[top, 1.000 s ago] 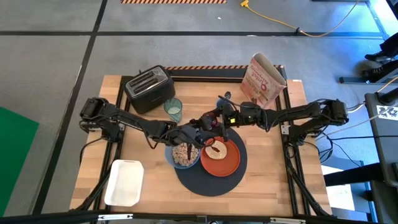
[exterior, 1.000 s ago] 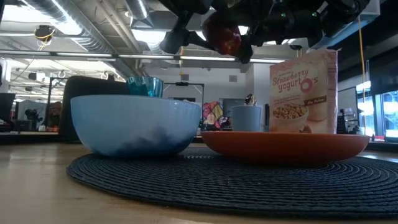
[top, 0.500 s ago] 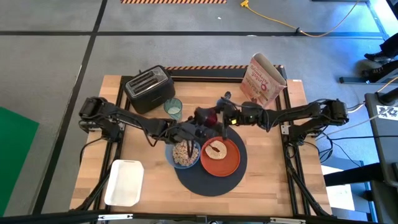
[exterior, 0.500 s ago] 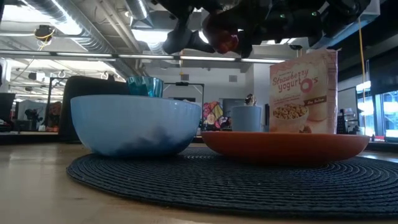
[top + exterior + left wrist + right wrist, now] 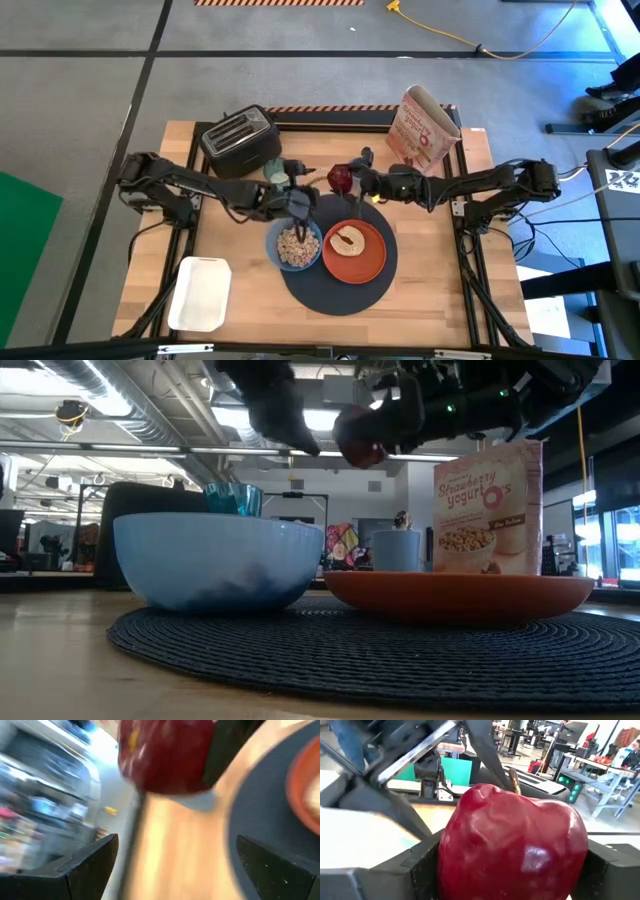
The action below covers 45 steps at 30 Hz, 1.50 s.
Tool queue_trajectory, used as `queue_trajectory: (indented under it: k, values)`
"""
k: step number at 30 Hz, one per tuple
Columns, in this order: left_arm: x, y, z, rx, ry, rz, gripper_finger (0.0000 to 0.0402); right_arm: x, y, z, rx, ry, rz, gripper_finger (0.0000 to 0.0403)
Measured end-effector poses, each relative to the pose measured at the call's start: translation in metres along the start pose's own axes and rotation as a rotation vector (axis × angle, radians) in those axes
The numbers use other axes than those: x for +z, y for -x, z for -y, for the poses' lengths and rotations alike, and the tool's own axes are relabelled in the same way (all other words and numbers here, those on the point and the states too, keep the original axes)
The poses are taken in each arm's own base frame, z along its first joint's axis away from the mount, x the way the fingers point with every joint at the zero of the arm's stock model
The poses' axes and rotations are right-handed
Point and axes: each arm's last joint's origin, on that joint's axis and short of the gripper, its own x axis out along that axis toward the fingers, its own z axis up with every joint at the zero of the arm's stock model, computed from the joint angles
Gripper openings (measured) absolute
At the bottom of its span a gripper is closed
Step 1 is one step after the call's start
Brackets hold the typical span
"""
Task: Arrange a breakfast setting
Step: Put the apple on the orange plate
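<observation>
A red apple (image 5: pixel 340 178) hangs above the table, just beyond the far edge of the dark round mat (image 5: pixel 338 290). My right gripper (image 5: pixel 347 181) is shut on the apple. My left gripper (image 5: pixel 299 203) is open and empty above the far rim of the blue bowl (image 5: pixel 296 246), a little to the left of the apple. The bowl, with cereal in it, and the orange plate (image 5: pixel 362 262), with a piece of bread on it, rest on the mat. The green tumbler (image 5: pixel 277 174) stands by the toaster. The spoon (image 5: pixel 403 520) sticks up from a grey mug (image 5: pixel 397 550). My right gripper pinches the apple's two opposite sides (image 5: pixel 455 855) between its two fingers (image 5: pixel 422 862). The fingers come in about level from the table's right. The apple is lifted clear of the table and mat, as the low view (image 5: pixel 360 435) shows.
The black toaster (image 5: pixel 240 142) stands at the far left and a cereal box (image 5: pixel 428 128) at the far right. A white tray (image 5: pixel 200 292) lies at the near left. Bare wood shows left of the mat and along the right edge.
Both grippers were at the apple above the mat. My left gripper has drawn back from it toward the table's left and now stands apart from it. My right gripper has carried the apple toward the table's far edge, clear of the plate.
</observation>
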Motion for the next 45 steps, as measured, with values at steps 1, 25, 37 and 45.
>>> queue_trajectory:
  k: [1,25,37,45]
  values:
    - [-0.003,0.0,-0.004,-0.044,0.045,-0.016,0.04,-0.003,0.002,0.0,0.001,0.014,-0.001,0.0302]
    - [0.034,-0.018,-0.026,-0.408,0.391,0.457,0.019,-0.017,0.036,-0.041,-0.111,0.351,0.178,0.0307]
    - [0.035,-0.029,-0.022,-0.398,0.402,0.477,0.0102,-0.017,0.036,-0.041,-0.111,0.338,0.183,0.0308]
    - [0.035,-0.031,-0.024,-0.383,0.412,0.469,0.0013,-0.016,0.036,-0.041,-0.108,0.332,0.189,0.0308]
